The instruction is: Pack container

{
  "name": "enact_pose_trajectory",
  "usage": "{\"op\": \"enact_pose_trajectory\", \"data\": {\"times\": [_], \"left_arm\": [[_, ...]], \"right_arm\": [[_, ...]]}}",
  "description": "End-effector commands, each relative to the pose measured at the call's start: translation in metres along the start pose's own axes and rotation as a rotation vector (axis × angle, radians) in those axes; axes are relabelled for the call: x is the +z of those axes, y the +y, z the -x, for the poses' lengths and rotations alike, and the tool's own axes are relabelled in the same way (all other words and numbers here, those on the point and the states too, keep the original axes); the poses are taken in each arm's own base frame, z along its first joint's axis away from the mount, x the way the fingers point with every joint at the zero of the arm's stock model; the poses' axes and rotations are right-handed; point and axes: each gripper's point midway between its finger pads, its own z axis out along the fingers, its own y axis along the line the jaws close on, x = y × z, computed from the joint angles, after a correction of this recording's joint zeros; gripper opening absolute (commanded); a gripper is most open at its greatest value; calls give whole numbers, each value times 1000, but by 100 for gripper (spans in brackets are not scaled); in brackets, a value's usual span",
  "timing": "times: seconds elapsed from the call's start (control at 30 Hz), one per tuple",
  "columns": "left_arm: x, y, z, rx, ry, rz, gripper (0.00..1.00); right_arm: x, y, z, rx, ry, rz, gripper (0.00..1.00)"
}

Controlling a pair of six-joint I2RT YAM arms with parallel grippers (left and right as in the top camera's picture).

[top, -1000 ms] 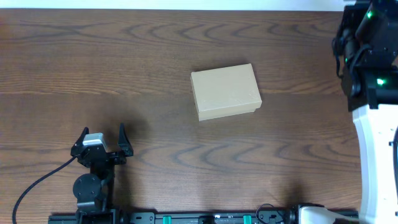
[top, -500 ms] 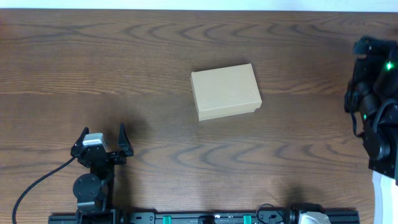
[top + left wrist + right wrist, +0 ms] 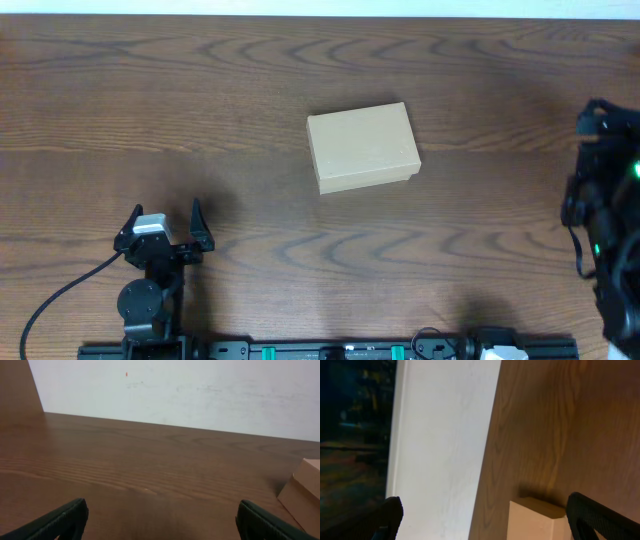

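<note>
One closed cardboard box (image 3: pixel 362 147) lies flat near the middle of the desk (image 3: pixel 150 90), slightly askew to its edges and clear of both arms. Overhead, the left arm (image 3: pixel 150 270) sits by the near edge toward the left corner, jaws spread wide and empty; the right arm (image 3: pixel 608 240) stands at the right edge. Left wrist view: jaws wide apart over bare wood, box ahead to the right. Right wrist view: jaws wide apart, nothing between them, box corner low in frame.

Matt tan cardboard container (image 3: pixel 362 147) on a smooth, dark-grained wooden table (image 3: pixel 200 120).
</note>
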Motion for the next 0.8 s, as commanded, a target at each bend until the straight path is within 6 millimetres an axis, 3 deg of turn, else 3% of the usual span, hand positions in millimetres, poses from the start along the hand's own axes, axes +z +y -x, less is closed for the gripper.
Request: {"op": "enact_pose_trajectory", "data": {"times": [0.0, 0.27, 0.53, 0.77], "left_arm": [[1, 4, -17, -10, 51, 22, 95], [1, 4, -17, -9, 51, 22, 95], [1, 4, -17, -10, 51, 22, 95], [1, 4, -17, -9, 51, 22, 95]], "right_arm": [[-2, -11, 4, -30, -26, -34, 99], [-11, -39, 1, -39, -20, -66, 99], [-3, -108, -14, 64, -16, -109, 99], [21, -164, -33, 129, -2, -150, 99]]}}
